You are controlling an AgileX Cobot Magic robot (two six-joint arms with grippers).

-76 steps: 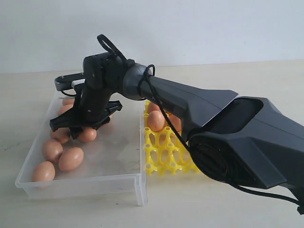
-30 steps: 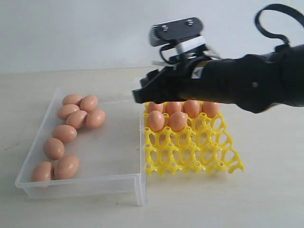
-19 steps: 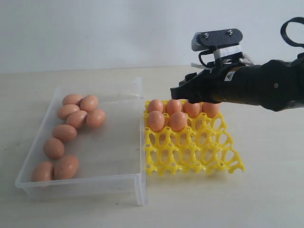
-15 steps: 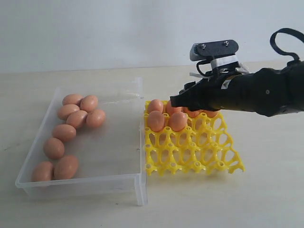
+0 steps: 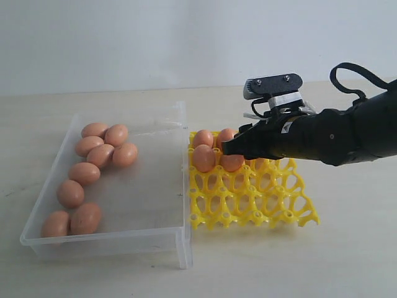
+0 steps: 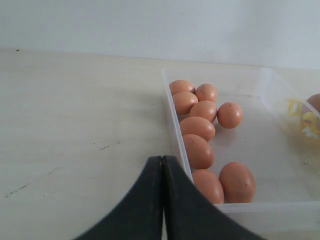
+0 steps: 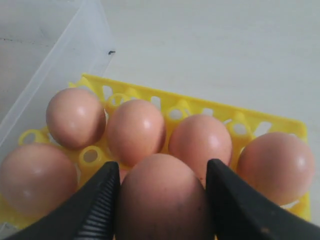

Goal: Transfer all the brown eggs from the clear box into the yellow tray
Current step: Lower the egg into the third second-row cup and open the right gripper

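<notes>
Our right pincer sits lower over the bright yellow lattice tray, clasping a brown oval egg; next we release gently.

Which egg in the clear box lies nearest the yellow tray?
The egg on the tray-side edge of the far cluster; every other egg lies closer to the opposite wall.

Black arm and tool carry looped cable.

Nothing legible is showing: no text, brand or number anywhere. A small pale sticker is sitting on the right arm's dark casing, its marking too small to read.
</notes>
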